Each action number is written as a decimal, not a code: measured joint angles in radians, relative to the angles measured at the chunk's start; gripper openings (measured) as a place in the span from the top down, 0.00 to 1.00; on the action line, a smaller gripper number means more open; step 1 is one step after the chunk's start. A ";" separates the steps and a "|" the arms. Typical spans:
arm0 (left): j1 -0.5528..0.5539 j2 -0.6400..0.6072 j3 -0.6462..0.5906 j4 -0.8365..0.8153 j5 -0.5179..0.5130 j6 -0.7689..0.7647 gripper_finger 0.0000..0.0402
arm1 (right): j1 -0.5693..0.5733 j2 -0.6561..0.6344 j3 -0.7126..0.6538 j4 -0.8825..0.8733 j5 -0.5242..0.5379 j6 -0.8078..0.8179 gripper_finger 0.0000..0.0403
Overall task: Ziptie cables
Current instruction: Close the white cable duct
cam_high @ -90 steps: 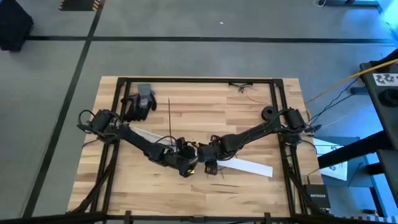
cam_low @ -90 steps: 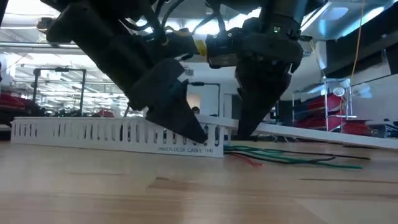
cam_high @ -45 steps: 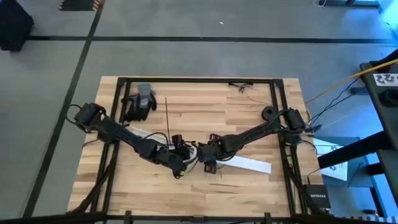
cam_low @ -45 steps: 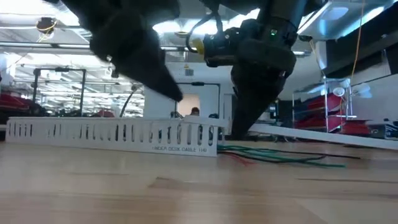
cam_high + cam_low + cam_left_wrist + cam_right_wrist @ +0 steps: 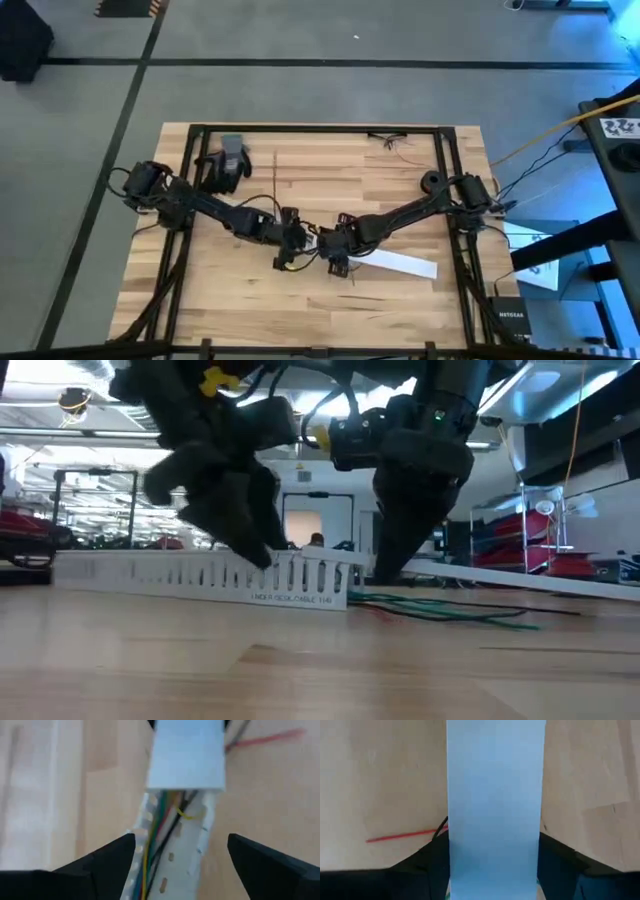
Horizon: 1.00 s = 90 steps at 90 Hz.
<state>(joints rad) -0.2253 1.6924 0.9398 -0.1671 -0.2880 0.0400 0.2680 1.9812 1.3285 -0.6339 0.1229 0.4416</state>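
Note:
A white slotted channel (image 5: 200, 574) lies on the table with the cables (image 5: 160, 830) running along inside it. More green and red wires (image 5: 450, 612) trail out over the wood at its right end. My left gripper (image 5: 180, 855) is open, with one finger on either side of the channel. My right gripper (image 5: 492, 857) is shut on a flat white strip (image 5: 400, 264), whose end (image 5: 185, 755) sits over the channel. A thin dark strip sticks out from my left arm. My right gripper pinches the flat white strip by its two long edges (image 5: 454, 862), one finger (image 5: 427, 857) on each edge, near the end of the strip that meets the channel. The fingers come from above, pointing down, and lie across the strip.
A dark glove (image 5: 225, 165) lies at the far left of the table. A small tangle of wires (image 5: 392, 142) sits at the far edge. A black ring (image 5: 431, 181) lies near the right arm's base. The black frame (image 5: 320, 128) runs round the tabletop.
My left gripper has risen off the channel's right end, then come down again a little farther left along it. The channel has slid slightly on the table. My right gripper has kept its hold on the white strip.

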 joint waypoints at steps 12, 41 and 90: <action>0.003 0.000 0.000 0.030 -0.007 0.052 0.21 | 0.000 0.000 0.000 0.000 0.000 -0.001 0.43; 0.047 0.066 0.000 0.009 0.146 -0.004 0.22 | 0.000 0.000 0.000 0.004 -0.001 -0.019 0.43; -0.021 0.147 -0.001 0.161 0.151 -0.175 0.42 | 0.001 0.000 -0.002 0.025 -0.067 -0.109 0.43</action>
<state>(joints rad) -0.2462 1.8392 0.9386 -0.0064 -0.1369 -0.1352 0.2691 1.9812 1.3266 -0.6086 0.0561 0.3323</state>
